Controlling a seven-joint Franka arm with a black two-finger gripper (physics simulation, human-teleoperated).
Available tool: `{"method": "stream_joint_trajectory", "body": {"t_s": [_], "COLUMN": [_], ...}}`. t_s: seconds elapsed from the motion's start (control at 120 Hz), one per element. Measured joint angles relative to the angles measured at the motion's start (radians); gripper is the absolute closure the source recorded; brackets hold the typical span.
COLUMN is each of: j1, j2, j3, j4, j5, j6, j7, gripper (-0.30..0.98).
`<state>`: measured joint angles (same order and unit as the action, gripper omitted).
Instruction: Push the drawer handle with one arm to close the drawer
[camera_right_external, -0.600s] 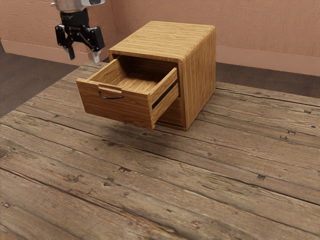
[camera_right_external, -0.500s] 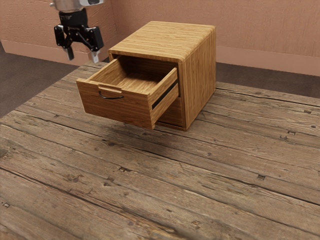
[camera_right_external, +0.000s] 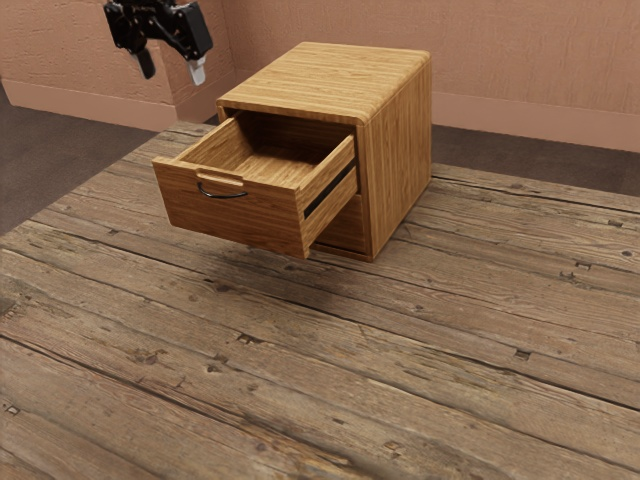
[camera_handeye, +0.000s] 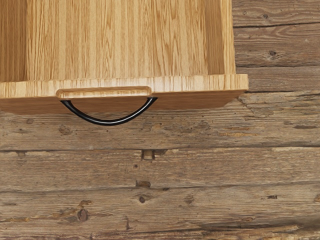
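High at the exterior view's upper left, my black gripper (camera_right_external: 172, 72) hangs in the air with its two fingers spread apart and nothing between them. It is above the drawer front and does not touch it. The wooden upper drawer (camera_right_external: 235, 222) stands pulled well out of the cabinet (camera_right_external: 400, 150), its inside bare. A thin curved black handle (camera_right_external: 222, 195) is fixed on its front. Seen from the hand, the black handle (camera_handeye: 109, 122) bows outward from the drawer front (camera_handeye: 200, 84).
The cabinet stands on a plank table (camera_right_external: 400, 370). Below the open drawer, part of a lower drawer front (camera_right_external: 345, 225) shows flush in the cabinet. Pinkish walls (camera_right_external: 530, 60) rise behind the table.
My gripper has risen and tilted, its fingertips now higher above the drawer. The drawer and cabinet have not moved.
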<state>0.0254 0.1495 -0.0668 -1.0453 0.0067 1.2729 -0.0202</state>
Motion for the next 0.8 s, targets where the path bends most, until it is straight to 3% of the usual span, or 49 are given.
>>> {"method": "stream_joint_trajectory", "body": {"t_s": [0.05,0.133,0.217,0.458,0.65,0.8], "j1": [0.019,0.025,0.049,0.106,0.111,0.113], "j2": [-0.052,-0.273,-0.340,-0.356,-0.324,-0.171], "j3": [-0.040,-0.088,-0.097,-0.122,-0.119,-0.118], "j4": [-0.122,-0.526,-0.704,-0.867,-0.926,-0.816], "j5": [0.030,0.070,0.084,0.078,0.108,0.121], "j6": [0.010,0.119,0.220,0.425,0.567,0.616], "j7": [-0.011,-0.030,-0.047,-0.057,-0.050,-0.037], "gripper": [0.00,0.00,0.00,0.02,0.44,0.64]}}
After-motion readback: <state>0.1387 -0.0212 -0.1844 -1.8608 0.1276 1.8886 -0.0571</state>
